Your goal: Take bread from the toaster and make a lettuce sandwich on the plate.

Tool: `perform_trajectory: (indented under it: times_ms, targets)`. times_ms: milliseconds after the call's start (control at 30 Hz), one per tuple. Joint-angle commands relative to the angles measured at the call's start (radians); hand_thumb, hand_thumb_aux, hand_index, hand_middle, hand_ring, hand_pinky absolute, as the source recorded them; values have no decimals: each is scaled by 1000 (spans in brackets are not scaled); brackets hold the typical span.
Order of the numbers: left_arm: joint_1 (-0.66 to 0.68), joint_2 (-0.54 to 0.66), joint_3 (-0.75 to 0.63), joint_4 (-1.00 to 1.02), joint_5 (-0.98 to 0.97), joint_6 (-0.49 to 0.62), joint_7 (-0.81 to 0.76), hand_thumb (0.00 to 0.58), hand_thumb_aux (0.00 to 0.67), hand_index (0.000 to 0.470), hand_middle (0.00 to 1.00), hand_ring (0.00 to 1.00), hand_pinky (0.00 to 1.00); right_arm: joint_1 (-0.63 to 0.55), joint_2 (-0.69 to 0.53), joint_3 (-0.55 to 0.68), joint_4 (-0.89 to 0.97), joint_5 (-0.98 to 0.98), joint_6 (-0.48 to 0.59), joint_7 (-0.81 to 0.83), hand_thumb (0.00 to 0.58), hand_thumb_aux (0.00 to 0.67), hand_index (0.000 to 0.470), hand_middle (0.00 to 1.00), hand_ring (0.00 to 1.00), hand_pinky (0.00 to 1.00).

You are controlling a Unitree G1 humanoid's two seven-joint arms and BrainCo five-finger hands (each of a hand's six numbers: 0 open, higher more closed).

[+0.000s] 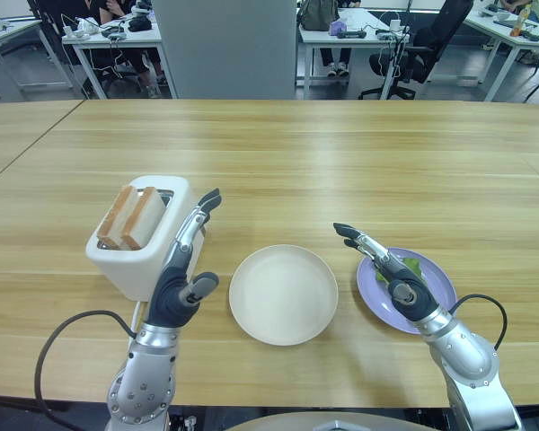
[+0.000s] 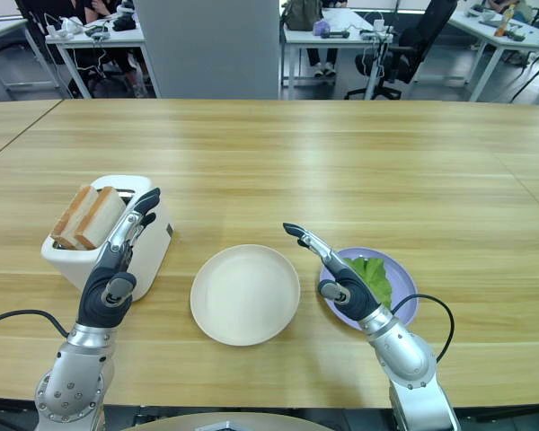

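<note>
A white toaster (image 1: 136, 241) stands at the front left of the table with two bread slices (image 1: 132, 216) sticking up out of its slots. My left hand (image 1: 184, 269) hovers just right of the toaster, fingers straight and open, holding nothing. An empty cream plate (image 1: 283, 293) lies at the front centre. To its right a purple plate (image 2: 402, 289) holds a green lettuce leaf (image 2: 372, 274). My right hand (image 2: 334, 269) is stretched out open over the purple plate's left edge, partly covering the lettuce, grasping nothing.
The wooden table (image 1: 305, 162) stretches wide behind the plates. Black cables trail from both wrists near the front edge (image 1: 63, 337). Desks and office chairs (image 1: 413, 45) stand in the room beyond the table.
</note>
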Motion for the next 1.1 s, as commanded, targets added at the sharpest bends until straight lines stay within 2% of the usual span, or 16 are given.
perform_trajectory:
  times_ms: [33, 300, 500, 667, 800, 967, 1100]
  targets:
    - [2, 1, -2, -7, 7, 15, -6, 0, 0, 0, 0, 0, 0, 2, -5, -3, 4, -4, 0, 1, 0, 0, 0, 0, 0, 0]
    - [-3, -4, 37, 7, 24, 52, 13, 0, 0, 0, 0, 0, 0, -3, -2, -2, 9, -10, 0, -3, 0, 0, 0, 0, 0, 0]
    - [-41, 38, 180, 18, 131, 231, 21, 0, 0, 0, 0, 0, 0, -18, 2, -9, 27, -14, 1, -15, 0, 0, 0, 0, 0, 0]
    - [-147, 207, 346, 52, 223, 388, -41, 0, 0, 0, 0, 0, 0, -21, 4, -19, 31, -22, 8, -33, 0, 0, 0, 0, 0, 0]
    - [-237, 412, 411, 179, 305, 467, -114, 0, 0, 0, 0, 0, 0, -14, 5, -21, 31, -31, 6, -45, 0, 0, 0, 0, 0, 0]
    - [-283, 641, 365, 380, 480, 495, -149, 0, 0, 0, 0, 0, 0, -23, 2, -18, 43, -35, 3, -48, 0, 0, 0, 0, 0, 0]
    - [-333, 706, 267, 513, 558, 508, -158, 0, 0, 0, 0, 0, 0, -27, 0, -17, 51, -38, -1, -48, 0, 0, 0, 0, 0, 0]
